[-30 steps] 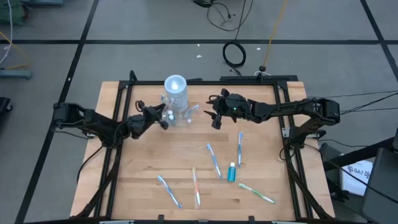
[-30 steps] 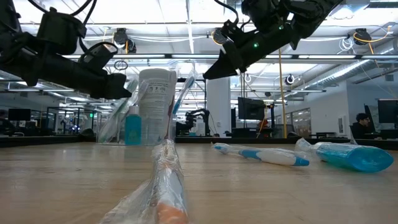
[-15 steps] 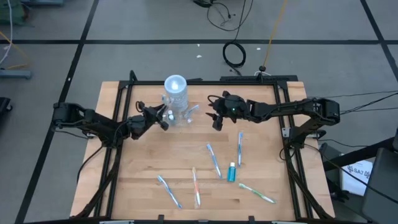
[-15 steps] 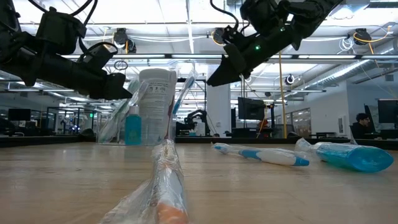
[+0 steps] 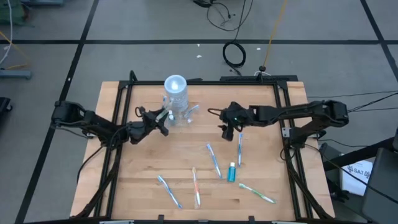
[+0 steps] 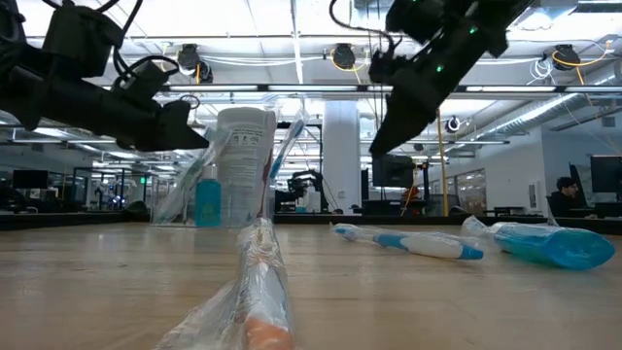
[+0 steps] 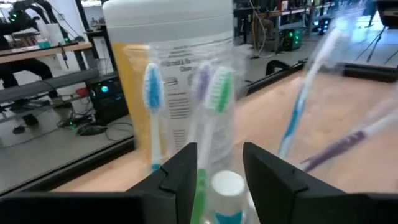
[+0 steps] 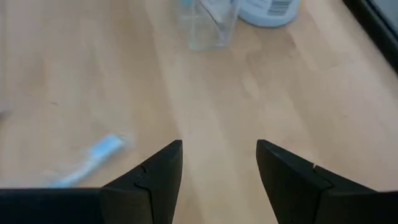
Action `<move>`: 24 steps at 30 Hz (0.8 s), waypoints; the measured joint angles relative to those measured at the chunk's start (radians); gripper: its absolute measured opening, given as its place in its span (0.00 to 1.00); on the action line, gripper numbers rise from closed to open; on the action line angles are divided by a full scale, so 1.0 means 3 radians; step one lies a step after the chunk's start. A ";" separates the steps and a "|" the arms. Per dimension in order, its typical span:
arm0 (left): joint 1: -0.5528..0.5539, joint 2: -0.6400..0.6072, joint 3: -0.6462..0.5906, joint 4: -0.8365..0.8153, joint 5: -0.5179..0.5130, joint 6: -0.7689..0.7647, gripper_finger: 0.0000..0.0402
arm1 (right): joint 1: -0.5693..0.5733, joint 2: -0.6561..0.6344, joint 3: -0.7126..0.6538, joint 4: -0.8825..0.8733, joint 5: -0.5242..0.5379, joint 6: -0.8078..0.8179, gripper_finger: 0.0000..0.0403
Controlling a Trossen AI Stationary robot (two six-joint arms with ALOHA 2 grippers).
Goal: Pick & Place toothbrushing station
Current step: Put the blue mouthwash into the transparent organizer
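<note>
The toothbrushing station (image 5: 176,93) stands upright on its base at the table's far middle: a tall white canister with a pale round top (image 6: 243,160) and a low clear tray part holding toothbrushes and a small tube (image 7: 186,93). My left gripper (image 5: 164,120) is level at the station's left side, open. A tube's white cap (image 7: 227,186) and a green brush stem show in the gap between its fingers (image 7: 221,177). My right gripper (image 5: 226,132) hangs open above bare wood to the right of the station, slanting down (image 8: 219,168).
Several loose toothbrushes (image 5: 213,160) and a teal tube (image 5: 232,172) lie on the near right half of the table. A wrapped brush (image 6: 258,282) lies close to the near edge. One blue brush (image 8: 93,155) lies just beside my right gripper.
My right gripper has moved away from the station, toward the table's right and near edges, and has tipped to point more steeply down. My left gripper has swung a little toward the near edge beside the station. The station has stayed in place.
</note>
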 joint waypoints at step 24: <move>-0.0467 -0.0360 0.0739 -0.0088 -0.0012 0.0919 0.32 | 0.0805 -0.0131 0.0001 0.0765 -0.0012 0.1847 0.49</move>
